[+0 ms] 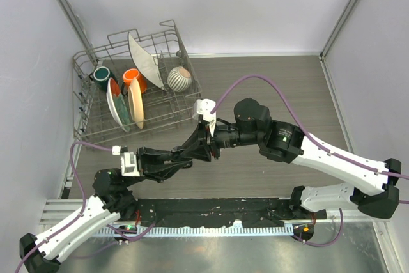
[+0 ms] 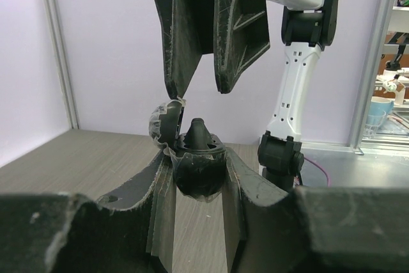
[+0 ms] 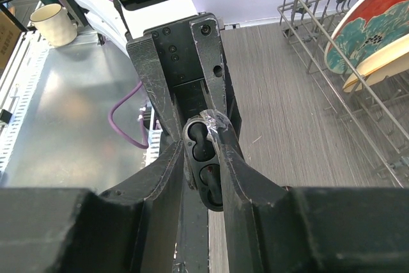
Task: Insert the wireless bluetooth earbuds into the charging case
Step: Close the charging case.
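left gripper [image 2: 198, 171] jaws clamp the open charging case [image 2: 195, 158]; one earbud [image 2: 197, 133] stands unseated; right gripper [image 2: 208, 84] jaws nearly together above it.

Bright even light, soft shadows, sharp

Surface: grey wood-grain table [image 1: 281, 81], walled by pale panels.
Dish rack [image 1: 96, 129]: wire, resting on the table at its far left corner.
Open tabletop: spreads right of the dish rack.
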`<action>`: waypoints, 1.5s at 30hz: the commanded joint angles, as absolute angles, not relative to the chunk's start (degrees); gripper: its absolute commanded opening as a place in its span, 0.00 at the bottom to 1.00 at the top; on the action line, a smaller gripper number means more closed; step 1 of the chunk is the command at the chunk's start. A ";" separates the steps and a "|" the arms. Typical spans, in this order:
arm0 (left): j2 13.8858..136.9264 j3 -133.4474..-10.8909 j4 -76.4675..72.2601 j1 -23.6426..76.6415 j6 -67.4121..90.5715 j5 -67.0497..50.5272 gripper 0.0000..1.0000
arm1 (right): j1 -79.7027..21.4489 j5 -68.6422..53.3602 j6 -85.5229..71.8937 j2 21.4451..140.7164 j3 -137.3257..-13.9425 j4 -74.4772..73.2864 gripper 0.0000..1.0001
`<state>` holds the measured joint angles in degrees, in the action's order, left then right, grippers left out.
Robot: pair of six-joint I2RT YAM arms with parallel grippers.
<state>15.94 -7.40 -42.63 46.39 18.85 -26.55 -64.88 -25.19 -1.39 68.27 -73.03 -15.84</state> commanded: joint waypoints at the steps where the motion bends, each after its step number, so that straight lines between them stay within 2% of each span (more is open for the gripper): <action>1: 16.43 -8.26 -46.40 46.58 18.37 -25.75 0.00 | -65.21 -25.49 -0.26 68.82 -75.41 -15.64 0.35; 16: 16.79 -8.00 -47.55 46.58 18.81 -25.05 0.00 | -65.65 -24.18 0.70 69.88 -76.91 -17.93 0.34; 23: 16.87 -7.65 -47.11 46.50 19.16 -25.75 0.00 | -65.65 -9.95 -1.23 62.84 -70.05 -4.84 0.37; 30: 16.79 -7.82 -47.37 46.58 19.34 -26.28 0.00 | -65.57 -3.87 -3.07 65.38 -71.72 -6.93 0.37; 36: 17.14 -8.09 -47.55 46.58 19.16 -26.28 0.00 | -65.48 -6.06 -3.17 69.43 -73.92 -11.07 0.37; 45: 17.84 -8.17 -46.94 46.58 19.25 -22.68 0.00 | -65.48 -17.22 -1.67 67.06 -70.66 -12.56 0.37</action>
<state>17.21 -7.35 -44.07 46.39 19.14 -25.65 -65.43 -11.70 -2.42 69.34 -70.57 -12.25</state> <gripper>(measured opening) 0.324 0.374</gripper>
